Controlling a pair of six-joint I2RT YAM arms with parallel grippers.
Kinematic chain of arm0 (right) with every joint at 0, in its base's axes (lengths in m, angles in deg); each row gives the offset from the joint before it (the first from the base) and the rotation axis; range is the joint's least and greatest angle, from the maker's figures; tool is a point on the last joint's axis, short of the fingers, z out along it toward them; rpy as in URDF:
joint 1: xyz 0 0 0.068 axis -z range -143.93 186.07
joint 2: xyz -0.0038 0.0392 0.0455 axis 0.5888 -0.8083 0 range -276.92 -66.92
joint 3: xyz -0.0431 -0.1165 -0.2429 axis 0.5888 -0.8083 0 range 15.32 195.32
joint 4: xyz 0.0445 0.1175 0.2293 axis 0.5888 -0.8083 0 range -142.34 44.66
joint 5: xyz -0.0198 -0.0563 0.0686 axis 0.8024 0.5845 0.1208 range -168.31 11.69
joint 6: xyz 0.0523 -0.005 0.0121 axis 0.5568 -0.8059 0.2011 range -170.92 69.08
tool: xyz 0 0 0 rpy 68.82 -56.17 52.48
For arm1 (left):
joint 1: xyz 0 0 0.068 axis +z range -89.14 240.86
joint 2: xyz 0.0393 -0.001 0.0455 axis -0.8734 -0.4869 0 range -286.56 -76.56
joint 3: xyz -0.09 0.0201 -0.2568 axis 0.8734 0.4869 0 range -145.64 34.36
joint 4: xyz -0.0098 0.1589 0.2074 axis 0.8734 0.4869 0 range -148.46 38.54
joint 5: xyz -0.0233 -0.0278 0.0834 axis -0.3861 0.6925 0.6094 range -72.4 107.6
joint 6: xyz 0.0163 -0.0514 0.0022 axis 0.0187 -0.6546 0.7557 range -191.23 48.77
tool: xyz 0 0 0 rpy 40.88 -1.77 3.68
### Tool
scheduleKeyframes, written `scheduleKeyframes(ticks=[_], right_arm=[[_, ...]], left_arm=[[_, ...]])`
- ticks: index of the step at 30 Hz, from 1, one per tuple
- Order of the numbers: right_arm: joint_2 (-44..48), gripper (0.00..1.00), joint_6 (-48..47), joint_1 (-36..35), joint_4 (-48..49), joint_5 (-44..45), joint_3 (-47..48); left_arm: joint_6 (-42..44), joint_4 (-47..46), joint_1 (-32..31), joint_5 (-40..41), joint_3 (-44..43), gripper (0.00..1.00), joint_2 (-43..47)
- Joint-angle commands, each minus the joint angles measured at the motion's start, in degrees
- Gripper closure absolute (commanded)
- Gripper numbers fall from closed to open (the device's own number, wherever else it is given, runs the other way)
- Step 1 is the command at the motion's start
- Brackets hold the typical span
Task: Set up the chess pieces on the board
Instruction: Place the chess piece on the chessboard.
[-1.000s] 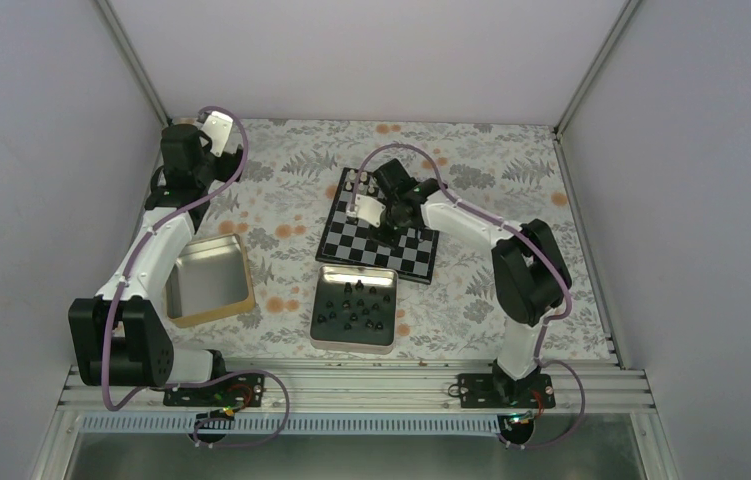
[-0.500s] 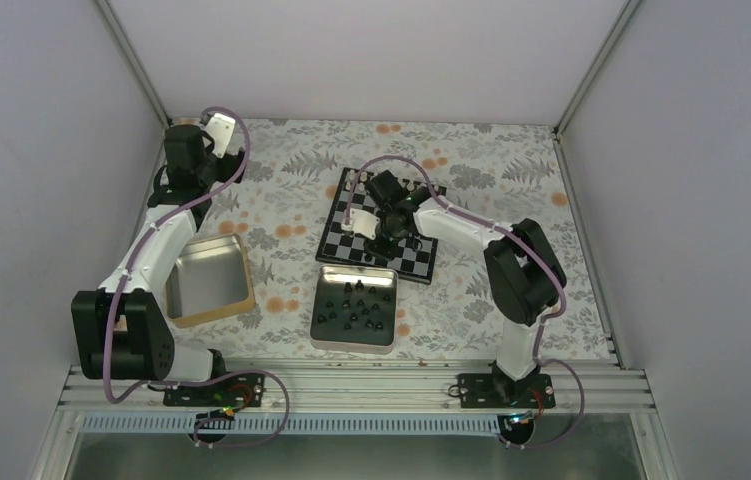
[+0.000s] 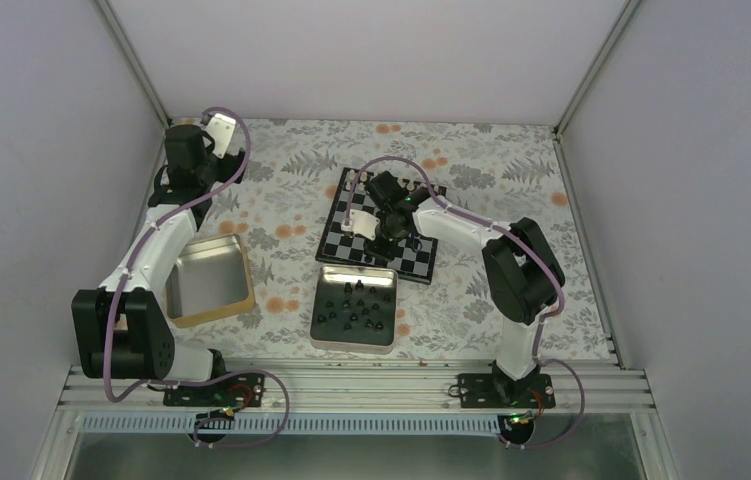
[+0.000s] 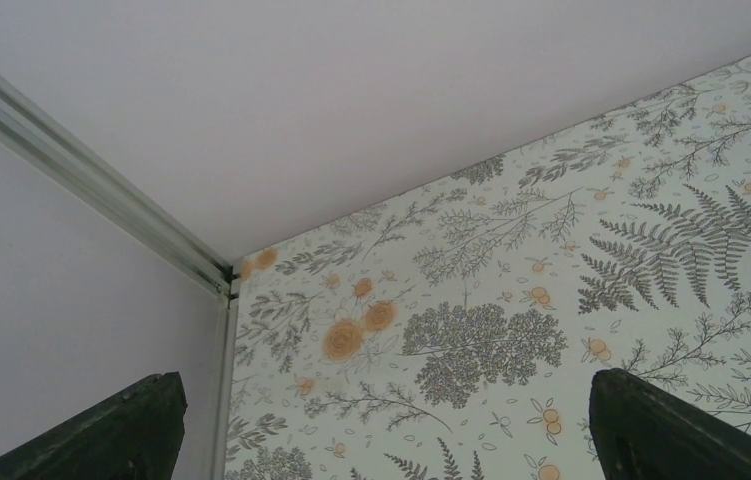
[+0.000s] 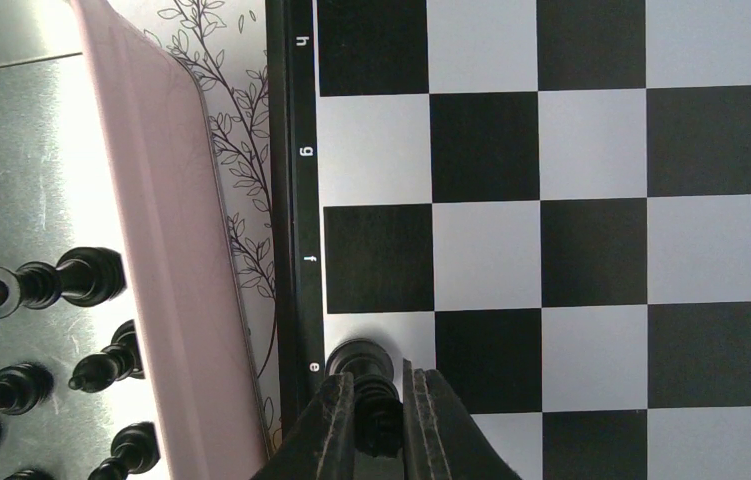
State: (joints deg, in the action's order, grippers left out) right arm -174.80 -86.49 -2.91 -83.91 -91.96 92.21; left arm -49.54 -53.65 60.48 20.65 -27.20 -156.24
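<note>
The board (image 3: 346, 246) lies mid-table, and its near-left part fills the right wrist view (image 5: 591, 250). My right gripper (image 3: 383, 240) is over the board's near edge. In the right wrist view it (image 5: 379, 400) is shut on a black chess piece (image 5: 359, 358), whose base sits on the white edge square by the letter e. Several more black chess pieces (image 3: 354, 308) lie in the silver tin (image 5: 31, 150) in front of the board. My left gripper (image 3: 183, 135) is at the far left corner, open and empty (image 4: 386, 425).
Pale pieces (image 3: 356, 177) stand along the board's far row. A gold-rimmed tin (image 3: 209, 280) sits at the left by the left arm. The silver tin's raised rim (image 5: 171, 250) lies close beside the board's edge. The enclosure walls meet right behind the left gripper.
My right gripper has moved toward the board's near edge with the black piece in it and has come down. The left arm has barely shifted.
</note>
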Motion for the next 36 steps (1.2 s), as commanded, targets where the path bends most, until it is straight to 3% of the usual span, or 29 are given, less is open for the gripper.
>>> scheduleKeyframes(ticks=[1,7,20,29,36], right_arm=[[-0.74,0.92,-0.7,-0.5,-0.9,-0.74,-0.8],[-0.36,0.84,-1.01,-0.48,-1.75,-1.45,-0.65],[3.14,0.56,-1.54,0.13,-7.34,-2.78,5.07],[3.27,0.52,-0.97,11.96,-16.63,-7.31,21.59],[1.49,0.52,1.71,18.05,-18.46,-10.51,24.18]], left_arm=[[0.45,-1.14,0.38,0.26,-0.15,0.0,-0.98],[0.5,-1.13,0.38,0.28,-0.47,0.0,-1.46],[1.55,1.41,0.38,-1.0,-3.83,0.0,-4.71],[4.88,9.7,1.46,2.24,-17.13,0.0,-13.28],[1.63,16.99,5.18,-0.3,-24.49,0.0,-17.12]])
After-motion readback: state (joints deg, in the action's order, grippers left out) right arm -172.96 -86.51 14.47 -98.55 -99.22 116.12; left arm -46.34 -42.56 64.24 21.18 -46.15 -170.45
